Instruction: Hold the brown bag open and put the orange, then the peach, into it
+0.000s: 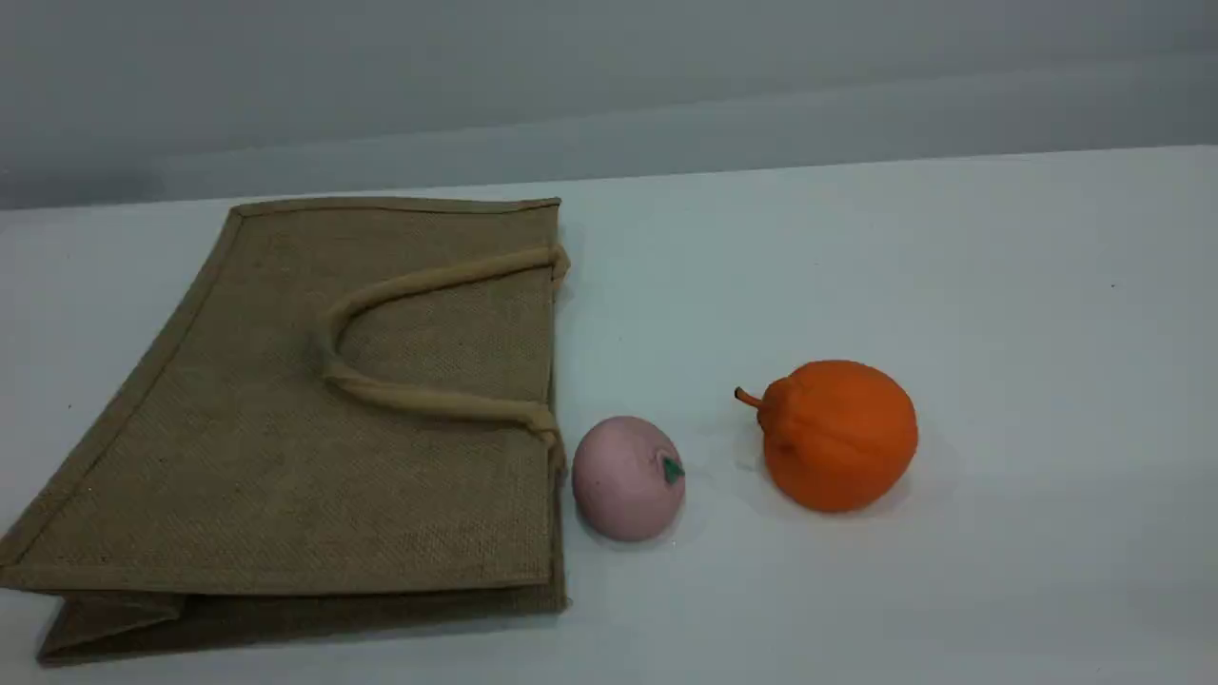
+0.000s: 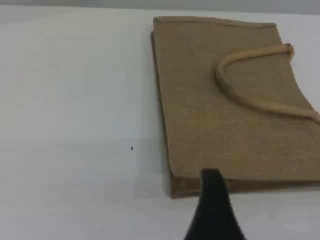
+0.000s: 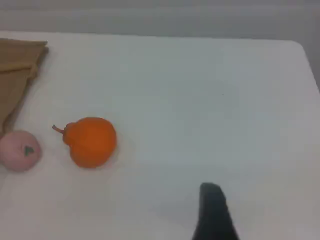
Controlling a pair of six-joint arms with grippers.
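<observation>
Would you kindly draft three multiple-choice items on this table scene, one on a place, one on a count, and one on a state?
1. Where is the peach relative to the brown bag and the orange?
A. Between them
B. Inside the bag
C. Right of the orange

2. How many fruits lie on the table?
A. One
B. Two
C. Three

3. How is the brown bag lying?
A. Standing open
B. Flat, folded shut
C. Hanging from a tool

Answers: 1 A, the peach sits just off the bag's mouth edge with the orange further right. 2 B, only peach and orange show. 3 B, the bag lies flat with its handle resting on top.
</observation>
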